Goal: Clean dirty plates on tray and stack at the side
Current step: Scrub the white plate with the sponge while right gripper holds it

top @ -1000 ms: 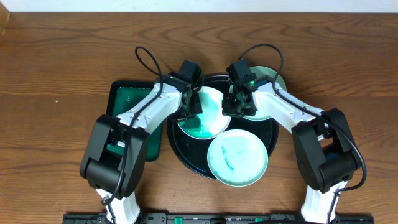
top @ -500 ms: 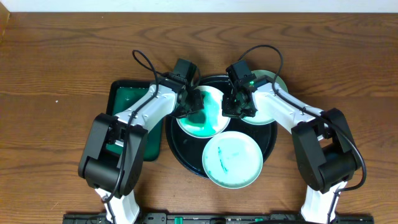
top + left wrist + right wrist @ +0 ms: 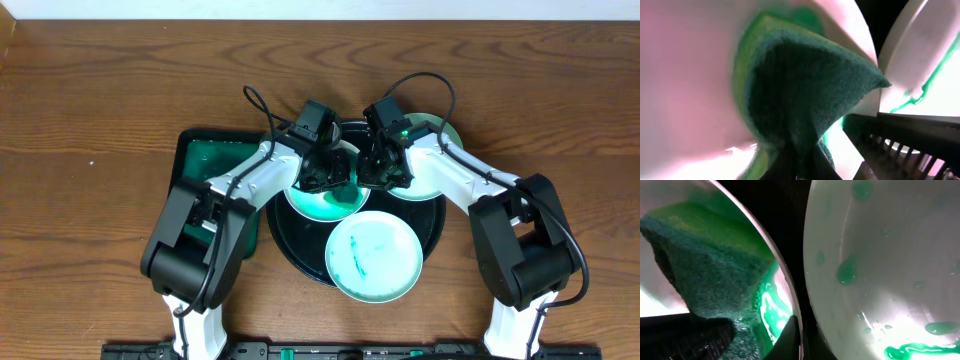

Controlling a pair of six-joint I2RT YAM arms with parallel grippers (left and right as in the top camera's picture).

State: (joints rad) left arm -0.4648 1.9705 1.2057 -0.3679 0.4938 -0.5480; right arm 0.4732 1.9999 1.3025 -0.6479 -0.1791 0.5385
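Tray (image 3: 293, 243): large, round, glossy black with a raised rim; lies flat on the table.
Left plate (image 3: 318, 207): small, round, white; on the tray's far left part; its bowl is heavily smeared teal-green; partly hidden.
Right plate (image 3: 428, 122): pale mint with green droplets and streaks; far right, reaching past the tray's rim; just beside the left plate.
Front plate (image 3: 372, 256): pale mint with thin teal streaks; overhangs the tray's near rim.

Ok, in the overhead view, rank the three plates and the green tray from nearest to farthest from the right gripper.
From the right gripper:
1. The rear-left plate, its rim in the gripper's fingers.
2. The rear-right plate.
3. The front plate, on the robot's side.
4. The green tray, far left.
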